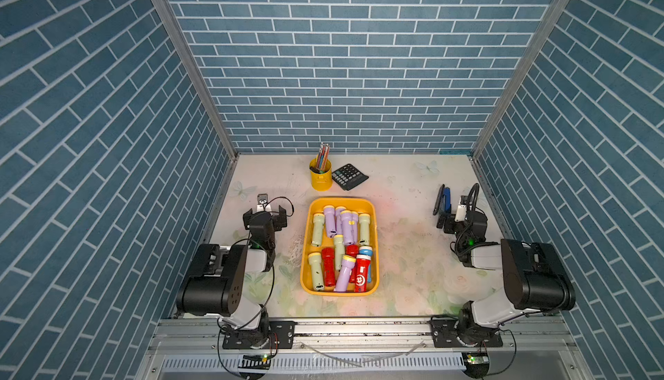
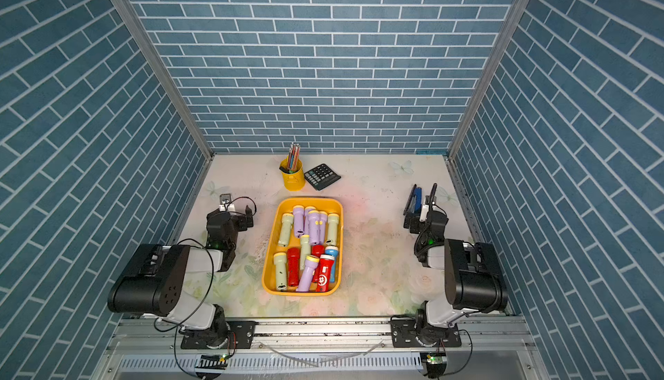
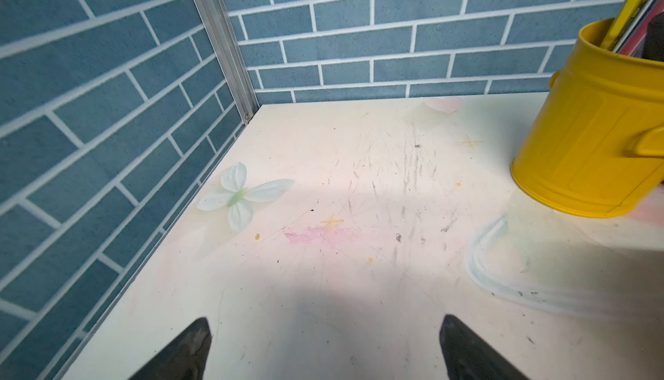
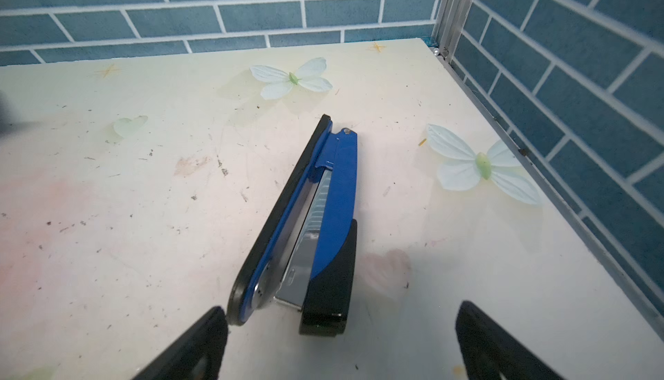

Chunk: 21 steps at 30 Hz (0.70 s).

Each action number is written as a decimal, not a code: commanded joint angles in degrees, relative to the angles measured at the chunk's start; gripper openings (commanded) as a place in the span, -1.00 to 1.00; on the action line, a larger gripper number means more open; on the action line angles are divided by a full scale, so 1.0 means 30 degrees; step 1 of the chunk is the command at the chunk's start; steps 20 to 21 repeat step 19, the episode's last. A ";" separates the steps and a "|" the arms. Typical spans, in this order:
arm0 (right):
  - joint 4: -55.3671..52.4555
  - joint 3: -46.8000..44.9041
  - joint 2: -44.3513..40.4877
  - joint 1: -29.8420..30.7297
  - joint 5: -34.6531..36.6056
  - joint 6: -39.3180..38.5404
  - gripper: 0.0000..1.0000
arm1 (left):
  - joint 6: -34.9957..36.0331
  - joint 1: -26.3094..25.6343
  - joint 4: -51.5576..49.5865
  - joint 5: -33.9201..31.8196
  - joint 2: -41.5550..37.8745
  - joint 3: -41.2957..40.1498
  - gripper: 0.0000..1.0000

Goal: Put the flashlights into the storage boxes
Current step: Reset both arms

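On the floral tabletop [image 1: 406,252], flashlights [image 1: 346,229] fill the orange-yellow tray [image 1: 341,201]. Left gripper [image 3: 323,324] and right gripper [image 4: 341,324] flank it, jaws apart, empty.

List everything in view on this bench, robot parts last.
Tray: one, orange-yellow, table centre.
Flashlights: about thirteen; lilac, pale green, red, one blue; all in the tray, some overlapping.
Pencil cup: one, yellow, behind the tray.
Pencils: a bunch, mixed colours, in the cup.
Calculator: one, black, beside the cup.
Stapler: one, blue and black, on its side, just ahead of the right gripper.
Table: one, pale floral print.
Walls: three, blue brick pattern.
Left gripper: black, open, empty.
Right gripper: black, open, empty.
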 commanded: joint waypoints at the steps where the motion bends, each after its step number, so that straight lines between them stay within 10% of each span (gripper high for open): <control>1: 0.0132 0.0576 -0.0015 -0.0007 -0.0202 -0.0057 0.98 | -0.0066 0.0087 -0.0187 0.0177 0.0002 0.0160 0.99; 21: 0.0131 0.0585 -0.0009 -0.0006 -0.0228 -0.0034 0.98 | -0.0037 0.0074 -0.0315 0.0149 0.0036 0.0239 0.99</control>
